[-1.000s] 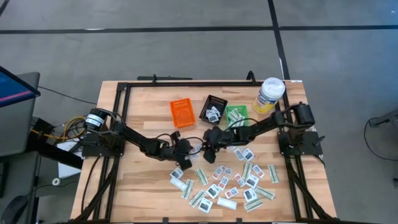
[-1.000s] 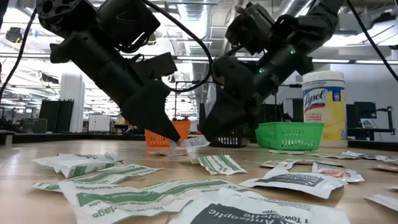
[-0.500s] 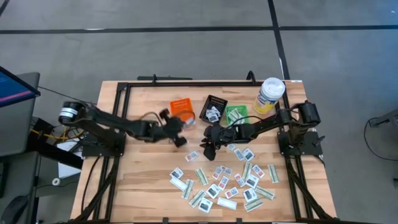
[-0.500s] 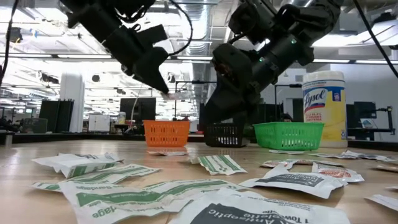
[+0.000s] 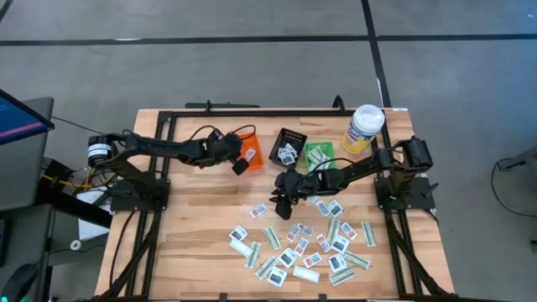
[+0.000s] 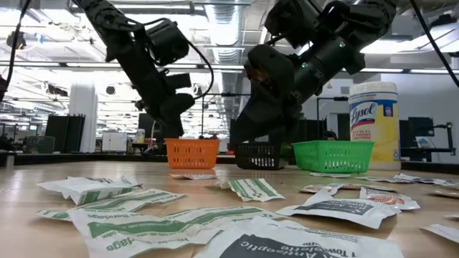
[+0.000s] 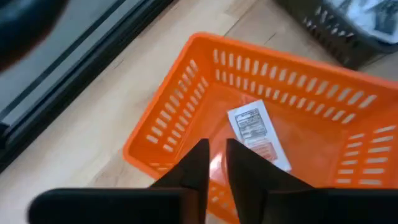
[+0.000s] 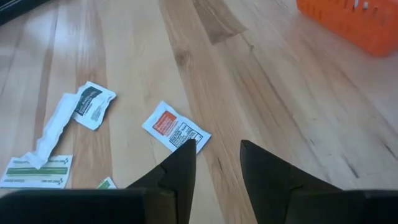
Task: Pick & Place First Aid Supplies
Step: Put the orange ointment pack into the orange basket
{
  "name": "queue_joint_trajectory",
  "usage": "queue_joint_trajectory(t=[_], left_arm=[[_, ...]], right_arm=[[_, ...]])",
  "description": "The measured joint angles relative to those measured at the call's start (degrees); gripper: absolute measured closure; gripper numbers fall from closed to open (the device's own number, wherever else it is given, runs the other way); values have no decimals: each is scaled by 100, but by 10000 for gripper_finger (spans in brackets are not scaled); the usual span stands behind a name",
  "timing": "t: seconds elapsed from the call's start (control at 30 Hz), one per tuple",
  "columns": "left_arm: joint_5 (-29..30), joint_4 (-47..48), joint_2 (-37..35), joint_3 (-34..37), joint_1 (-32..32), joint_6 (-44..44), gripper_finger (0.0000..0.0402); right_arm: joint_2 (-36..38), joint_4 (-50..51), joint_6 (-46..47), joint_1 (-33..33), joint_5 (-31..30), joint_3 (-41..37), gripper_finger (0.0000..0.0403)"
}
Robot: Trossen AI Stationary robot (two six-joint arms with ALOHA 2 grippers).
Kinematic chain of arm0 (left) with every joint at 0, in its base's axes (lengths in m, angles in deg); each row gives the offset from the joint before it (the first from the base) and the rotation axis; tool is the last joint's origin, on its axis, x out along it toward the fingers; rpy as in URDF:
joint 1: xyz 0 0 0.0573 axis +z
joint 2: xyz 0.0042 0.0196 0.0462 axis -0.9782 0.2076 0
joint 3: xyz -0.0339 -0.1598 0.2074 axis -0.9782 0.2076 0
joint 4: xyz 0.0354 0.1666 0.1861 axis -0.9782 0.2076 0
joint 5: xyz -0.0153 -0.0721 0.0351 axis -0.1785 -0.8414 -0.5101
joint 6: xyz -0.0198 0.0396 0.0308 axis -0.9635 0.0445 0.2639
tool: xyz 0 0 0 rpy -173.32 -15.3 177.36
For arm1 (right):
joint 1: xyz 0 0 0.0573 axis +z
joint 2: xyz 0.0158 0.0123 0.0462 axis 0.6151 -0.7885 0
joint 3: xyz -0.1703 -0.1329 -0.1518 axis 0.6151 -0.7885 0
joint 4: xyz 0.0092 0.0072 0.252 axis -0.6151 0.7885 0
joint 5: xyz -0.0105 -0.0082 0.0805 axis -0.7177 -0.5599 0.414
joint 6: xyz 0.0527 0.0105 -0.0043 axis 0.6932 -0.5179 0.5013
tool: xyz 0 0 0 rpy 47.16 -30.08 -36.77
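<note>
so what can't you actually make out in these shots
- Black bin contents: high view too small, left wrist view cuts them off at its edge.
- Packet in the orange bin: print blurred.
- Green bin contents: hidden by its wall in the low view.
- Left gripper: nothing visible between the fingers.

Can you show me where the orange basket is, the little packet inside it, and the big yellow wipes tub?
orange basket [image 7: 186,106]: left wrist view, on its slotted side wall.
packet [image 7: 254,127]: left wrist view, on its printed middle.
yellow wipes tub [image 6: 373,125]: low view, on its label.

Overhead, table-level, 2 wrist cams.
</note>
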Motion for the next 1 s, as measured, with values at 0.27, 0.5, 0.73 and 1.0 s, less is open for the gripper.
queue_joint_trajectory(t=[0.27,0.5,0.73,1.0], left_arm=[[-1247,-542,-129,-4,-931,-330,313],[-1459,-701,13,-4,-2403,-1027,315],[-666,-762,751,-4,-3452,-2016,315],[-1,-891,1247,-4,-3546,-2538,315]], right_arm=[[0,74,-17,-2,-1,0,284],[-1,159,-17,-22,-2,-2,284],[0,146,-15,-20,-1,-2,284],[-2,144,-15,-20,-3,-2,284]])
